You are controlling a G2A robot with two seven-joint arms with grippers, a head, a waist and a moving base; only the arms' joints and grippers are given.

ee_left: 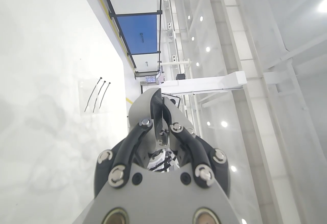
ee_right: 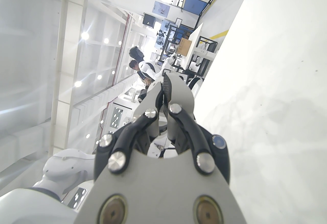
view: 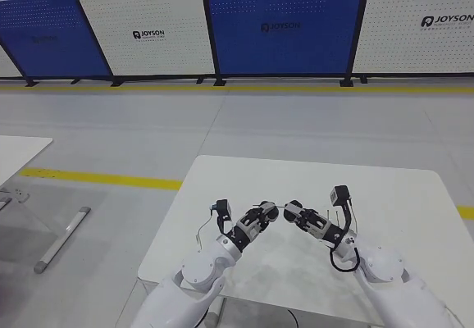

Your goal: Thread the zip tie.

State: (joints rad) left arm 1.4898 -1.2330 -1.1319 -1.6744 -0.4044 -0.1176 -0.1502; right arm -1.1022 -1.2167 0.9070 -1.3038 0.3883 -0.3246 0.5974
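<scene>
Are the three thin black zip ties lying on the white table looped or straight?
Straight, unlooped: the three thin black zip ties lie side by side on the white table, tails free.

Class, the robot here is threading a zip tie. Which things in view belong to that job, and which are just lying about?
In the job: zip tie; left gripper and right gripper, both apparently shut on it.

Lying about: three spare ties on the table.

Bright overhead glare (shadows soft)
</scene>
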